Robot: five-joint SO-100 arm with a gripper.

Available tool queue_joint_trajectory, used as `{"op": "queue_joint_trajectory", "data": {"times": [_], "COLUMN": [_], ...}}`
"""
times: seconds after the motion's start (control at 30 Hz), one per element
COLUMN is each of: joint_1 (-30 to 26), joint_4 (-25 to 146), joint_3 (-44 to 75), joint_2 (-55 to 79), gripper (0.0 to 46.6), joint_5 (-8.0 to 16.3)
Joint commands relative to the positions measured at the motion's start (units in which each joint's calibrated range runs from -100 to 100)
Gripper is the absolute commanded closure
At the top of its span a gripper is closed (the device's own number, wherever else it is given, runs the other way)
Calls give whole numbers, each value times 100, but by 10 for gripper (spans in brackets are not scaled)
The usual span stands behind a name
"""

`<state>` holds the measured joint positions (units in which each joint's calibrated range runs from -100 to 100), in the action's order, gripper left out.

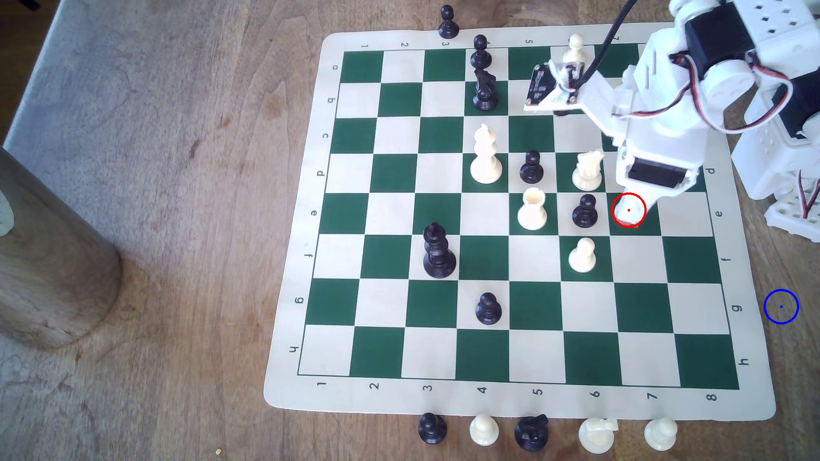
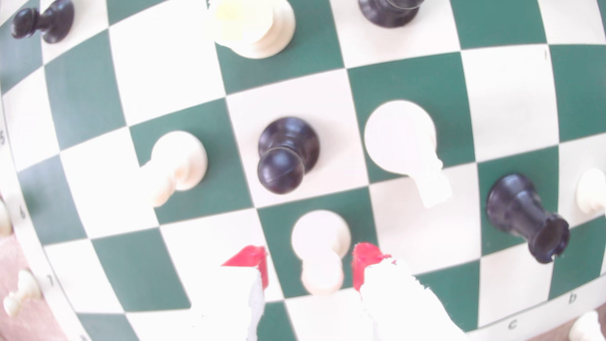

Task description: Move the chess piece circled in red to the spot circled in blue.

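The pawn [image 2: 319,242] is showing as a small cream-white piece with a round ball head, a narrow neck and a flared round base. It is standing upright on a green square of the chessboard [image 1: 692,350], in row e, column 7, inside the drawn red ring.

The hand [image 2: 310,267] is sitting spread apart around the pawn, one red-tipped finger [image 2: 252,259] on each side of the ball head, with a gap showing on both sides, so it is not gripping the piece.

The wrist view is making those gaps plain and is showing the black pawn [image 2: 287,154] standing on the neighbouring white square. In the exterior view the hand is hanging over the pawn [image 1: 629,212] and covering most of it, so the fingers cannot be made out there. That view is showing the blue ring [image 1: 781,306] on bare brown tabletop [image 1: 177,177], off the board's edge at the exterior view's right, level with row g and well apart from the pawn.
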<state>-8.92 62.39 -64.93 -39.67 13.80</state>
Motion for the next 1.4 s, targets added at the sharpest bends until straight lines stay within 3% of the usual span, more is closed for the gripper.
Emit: {"op": "queue_joint_trajectory", "data": {"times": [0.0, 0.2, 0.27, 0.37, 0.47, 0.83, 1.1, 1.3, 1.37], "joint_1": [36, 20, 5, -3, -19, -27, -950, -2459, -2710], "joint_4": [-105, -121, -121, -137, -154, 329, 1754, 2418, 2442], "joint_3": [20, 20, 20, 11, 11, 283, 1507, 1797, 1679], "joint_2": [71, 147, 164, 181, 164, -625, -1398, -1534, -1610], "gripper": [326, 339, 380, 394, 452, 464, 464, 464, 464], "joint_5": [5, 10, 20, 29, 34, 122, 537, 899, 928]}}
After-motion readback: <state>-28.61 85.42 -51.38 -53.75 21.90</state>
